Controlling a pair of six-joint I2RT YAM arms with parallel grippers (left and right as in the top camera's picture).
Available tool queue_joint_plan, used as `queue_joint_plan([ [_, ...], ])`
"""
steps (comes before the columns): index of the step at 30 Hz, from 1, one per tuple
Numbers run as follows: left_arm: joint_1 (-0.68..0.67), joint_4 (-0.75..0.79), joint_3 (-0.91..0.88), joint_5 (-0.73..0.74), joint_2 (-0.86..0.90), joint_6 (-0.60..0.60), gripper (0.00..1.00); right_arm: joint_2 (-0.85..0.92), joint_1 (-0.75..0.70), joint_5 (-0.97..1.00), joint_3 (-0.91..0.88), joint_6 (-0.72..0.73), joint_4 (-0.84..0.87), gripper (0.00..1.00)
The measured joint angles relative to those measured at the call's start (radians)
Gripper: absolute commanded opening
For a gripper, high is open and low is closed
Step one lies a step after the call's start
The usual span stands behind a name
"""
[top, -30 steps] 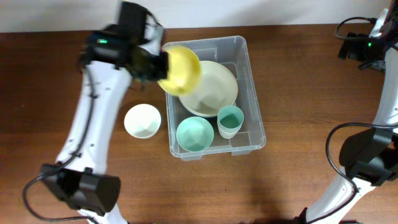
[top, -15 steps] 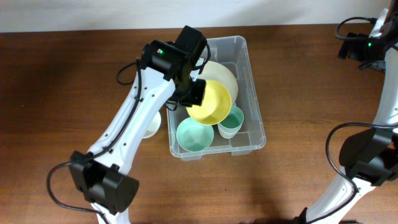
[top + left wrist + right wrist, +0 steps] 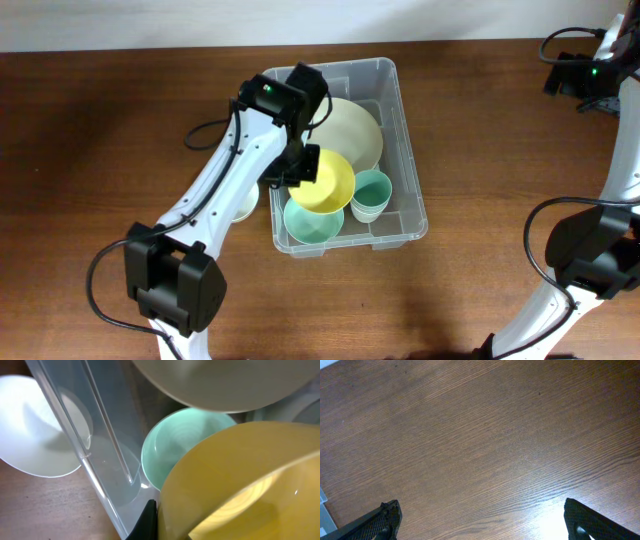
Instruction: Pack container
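Nearest to me in the container (image 3: 408, 150) lies a mint bowl (image 3: 305, 225), at the near end. Just above it hangs the yellow bowl (image 3: 330, 185), tilted, and my left gripper (image 3: 303, 165) holds it by the rim on its left side. In my left wrist view one black finger (image 3: 147, 520) sits against the edge of the yellow bowl (image 3: 240, 485), with the mint bowl (image 3: 170, 455) under it and the clear wall of the container (image 3: 85, 435) beside it. A mint cup (image 3: 372, 195) stands upright to the right of these bowls. At the far end a cream plate (image 3: 358, 125) leans.

The container stands in the middle of the table (image 3: 500, 180), open side up. Its long axis runs from me away to the far edge, with a short side toward me and the far end turned a little to my left. Outside its left wall a white bowl (image 3: 243, 207) sits on the wood, partly under my left arm.

My right gripper (image 3: 485, 517) is far to the right, its jaws wide apart over bare wood.
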Motion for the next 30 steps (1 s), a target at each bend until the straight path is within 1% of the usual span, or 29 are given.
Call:
queue_joint_plan([
  [1, 0.0, 0.004, -0.006, 0.0, 0.0, -0.001, 0.03, 0.0, 0.0, 0.0, 0.0, -0.001, 0.0, 0.99],
  [2, 0.0, 0.011, -0.01, -0.001, 0.0, -0.002, 0.09, 0.0, 0.0, 0.0, 0.0, -0.001, 0.0, 0.99],
  [4, 0.0, 0.025, -0.011, 0.0, 0.0, -0.006, 0.5, 0.0, 0.0, 0.0, 0.0, 0.0, 0.0, 0.99],
  [5, 0.0, 0.029, -0.011, 0.0, 0.0, -0.005, 0.58, 0.0, 0.0, 0.0, 0.0, -0.001, 0.0, 0.99],
  [6, 0.0, 0.031, -0.011, -0.001, 0.0, -0.006, 0.61, 0.0, 0.0, 0.0, 0.0, 0.0, 0.0, 0.99],
  [8, 0.0, 0.033, -0.011, -0.001, 0.0, -0.011, 0.63, 0.0, 0.0, 0.0, 0.0, 0.0, 0.0, 0.99],
  [16, 0.018, 0.045, -0.005, 0.002, 0.0, -0.011, 0.63, 0.0, 0.0, 0.0, 0.0, -0.001, 0.0, 0.99],
  [19, 0.05, 0.047, 0.037, 0.003, 0.0, -0.021, 0.62, 0.0, 0.0, 0.0, 0.0, 0.0, 0.0, 0.99],
  [20, 0.062, 0.048, 0.056, 0.005, 0.0, -0.022, 0.58, 0.0, 0.0, 0.0, 0.0, 0.0, 0.0, 0.99],
  [22, 0.089, 0.047, 0.093, 0.01, 0.0, -0.024, 0.44, 0.0, 0.0, 0.0, 0.0, 0.0, 0.0, 0.99],
  [23, 0.107, 0.047, 0.116, 0.017, 0.0, -0.024, 0.42, 0.0, 0.0, 0.0, 0.0, 0.0, 0.0, 0.99],
  [25, 0.129, 0.049, 0.137, 0.035, 0.0, -0.021, 0.41, 0.0, 0.0, 0.0, 0.0, 0.0, 0.0, 0.99],
  [26, 0.137, 0.05, 0.142, 0.046, 0.0, -0.017, 0.37, 0.0, 0.0, 0.0, 0.0, 0.0, 0.0, 0.99],
  [27, 0.14, 0.048, 0.143, 0.059, 0.0, -0.012, 0.25, 0.0, 0.0, 0.0, 0.0, 0.0, 0.0, 0.99],
  [28, 0.141, 0.046, 0.144, 0.072, 0.0, -0.004, 0.09, 0.0, 0.0, 0.0, 0.0, -0.001, 0.0, 0.99],
  [29, 0.138, 0.042, 0.144, 0.084, 0.0, 0.008, 0.01, 0.0, 0.0, 0.0, 0.0, 0.0, 0.0, 0.99],
  [30, 0.135, 0.035, 0.144, 0.095, 0.0, 0.022, 0.0, 0.0, 0.0, 0.0, 0.0, 0.0, 0.0, 0.99],
])
